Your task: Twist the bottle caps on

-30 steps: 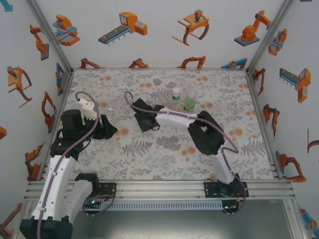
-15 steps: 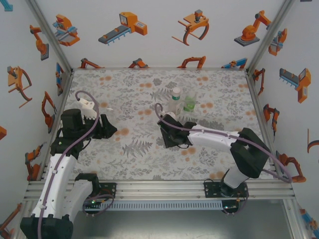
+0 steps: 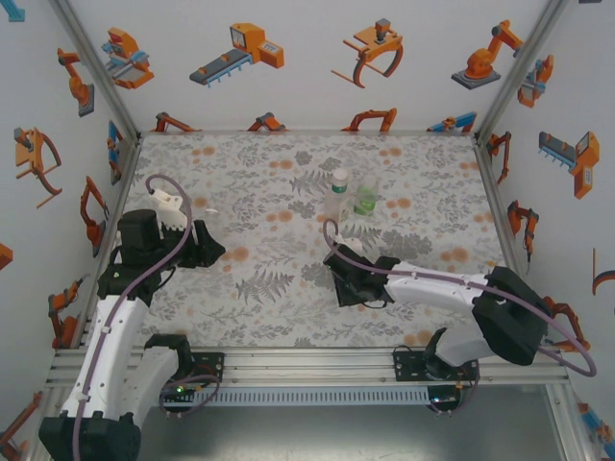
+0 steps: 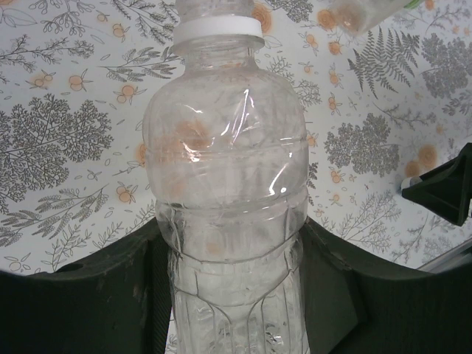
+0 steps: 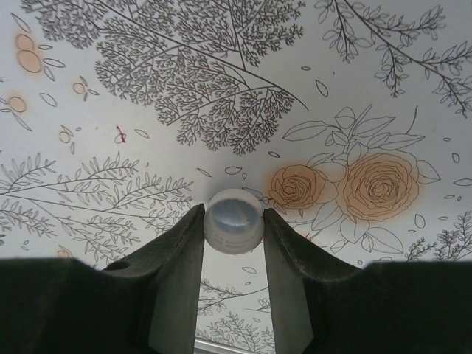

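And there it was: the right hand (image 5: 234, 221) was clamped on a white cap (image 5: 234, 220), one finger on either side of its round wall, with the cap pinched right at the fingertips above the flowered table (image 5: 354, 88). From the top camera that right hand (image 3: 348, 283) sat at about 5 o'clock from the table's middle. Over at 9 o'clock the left hand (image 3: 202, 248) was closed round the lower body of a clear bottle (image 4: 225, 169), its fingers pressed against both flanks and the neck collar pointing away toward 12 o'clock in the wrist view. The mouth ran off the top edge there, so whether it was bare could not be told. Two more bottles stood at roughly 1 o'clock of centre: the banded bottle (image 3: 337, 195), and just beside it at its 3 o'clock, the green bottle (image 3: 366, 200). The cap looked light, hard and smooth-sided, likely to squirt out of a loose pinch, so a grip square across its widest part looked right. The bottle looked empty, thin and easily dented. The ribbed lower section seemed the stiffest place to hold it, firm enough to resist twisting without crushing it.
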You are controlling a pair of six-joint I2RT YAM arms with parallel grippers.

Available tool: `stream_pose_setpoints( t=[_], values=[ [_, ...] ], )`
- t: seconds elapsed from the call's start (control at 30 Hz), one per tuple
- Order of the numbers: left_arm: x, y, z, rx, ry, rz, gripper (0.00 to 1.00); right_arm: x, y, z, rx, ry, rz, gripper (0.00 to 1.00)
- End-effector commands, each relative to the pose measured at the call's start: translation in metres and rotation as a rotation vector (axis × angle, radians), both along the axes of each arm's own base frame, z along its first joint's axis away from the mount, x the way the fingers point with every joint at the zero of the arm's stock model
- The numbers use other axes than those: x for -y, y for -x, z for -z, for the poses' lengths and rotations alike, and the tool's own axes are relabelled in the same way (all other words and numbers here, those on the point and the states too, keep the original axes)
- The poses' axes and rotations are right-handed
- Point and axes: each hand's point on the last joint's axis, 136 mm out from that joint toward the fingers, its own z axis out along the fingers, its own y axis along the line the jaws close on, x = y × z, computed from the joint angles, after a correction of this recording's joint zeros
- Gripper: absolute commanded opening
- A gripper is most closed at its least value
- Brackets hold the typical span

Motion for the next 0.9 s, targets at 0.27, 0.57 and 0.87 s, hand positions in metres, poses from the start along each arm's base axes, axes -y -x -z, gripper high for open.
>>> stream_pose_setpoints(
  t=[0.27,0.57,0.87],
  values=[
    [-0.001,-0.004,-0.009,0.029,-0.012,0.010,0.12,0.004,0.005,0.007,-0.012,0.041,0.016,0.42],
    [-0.001,-0.005,-0.008,0.026,-0.012,0.010,0.12,0.005,0.005,-0.009,0.008,0.032,0.020,0.47],
    [-0.001,-0.005,-0.008,0.029,-0.014,0.008,0.12,0.004,0.001,-0.032,0.048,-0.003,0.026,0.49]
  ],
)
